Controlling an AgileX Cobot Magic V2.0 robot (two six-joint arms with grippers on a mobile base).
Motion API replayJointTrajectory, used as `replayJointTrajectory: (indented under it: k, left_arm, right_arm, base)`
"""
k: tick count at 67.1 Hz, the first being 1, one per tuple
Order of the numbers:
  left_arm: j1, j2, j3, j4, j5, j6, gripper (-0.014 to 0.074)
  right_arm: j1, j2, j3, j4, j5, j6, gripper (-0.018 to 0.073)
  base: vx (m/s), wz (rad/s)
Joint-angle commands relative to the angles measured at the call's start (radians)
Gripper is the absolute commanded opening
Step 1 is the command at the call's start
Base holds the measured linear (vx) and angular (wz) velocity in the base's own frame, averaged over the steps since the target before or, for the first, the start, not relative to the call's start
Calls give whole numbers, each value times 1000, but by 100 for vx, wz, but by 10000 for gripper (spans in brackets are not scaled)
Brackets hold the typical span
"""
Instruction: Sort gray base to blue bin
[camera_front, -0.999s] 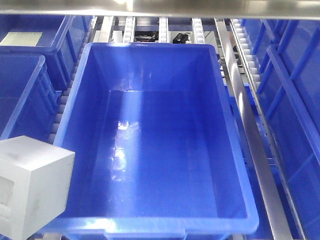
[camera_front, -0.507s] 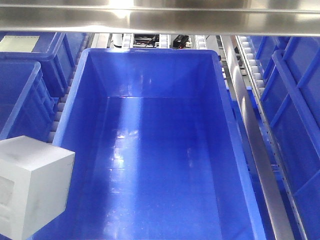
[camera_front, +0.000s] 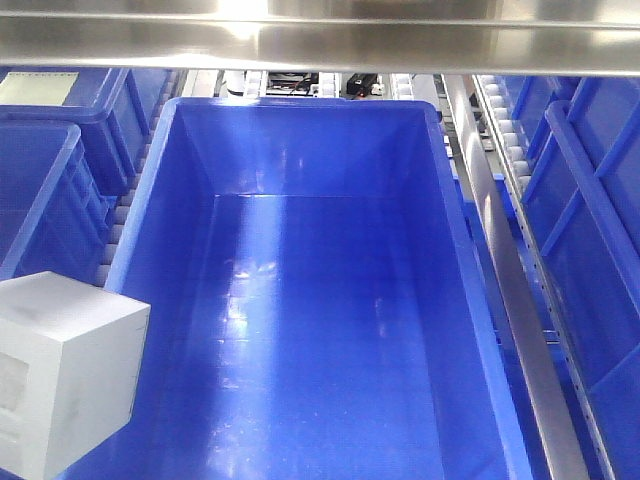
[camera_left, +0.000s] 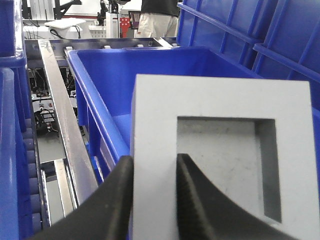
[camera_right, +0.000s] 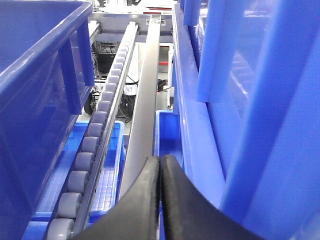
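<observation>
Nearest to us in the left wrist view, the left gripper (camera_left: 154, 165) is clamped on the gray base (camera_left: 220, 100). One dark finger (camera_left: 117, 200) lies against the block's outer side. The other finger (camera_left: 192, 195) reaches into the square recess, so the block's left wall is pinched between them. The recessed face is turned toward the wrist camera. Behind the block stands the blue bin (camera_left: 120, 85), its rim and inner wall showing past the block's upper left corner. In the front view the gray base (camera_front: 65, 370) sits at the lower left, over the bin's left edge and outside the blue bin's (camera_front: 160, 230) hollow. The right gripper (camera_right: 160, 162) has its fingers pressed together on nothing, above a metal rail (camera_right: 145, 100) beside a roller track (camera_right: 92, 150). Farthest off, a person (camera_left: 157, 15) stands beyond the bins.
</observation>
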Motion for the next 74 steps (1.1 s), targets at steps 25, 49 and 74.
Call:
replayJointTrajectory:
  k: [25, 49, 74]
  left_arm:
    - [-5, 6, -33, 3, -122, -4, -7]
    - [-5, 6, -33, 5, -141, -4, -7]
    - [-5, 307, -175, 3, -258, -13, 0]
  right_arm:
    - [3, -7, 5, -9, -76, -7, -5]
    - [3, -7, 5, -9, -76, -7, -5]
    - [3, -7, 5, -9, -76, -7, -5]
  base:
    - [0, 0]
    - [0, 0]
    - [0, 0]
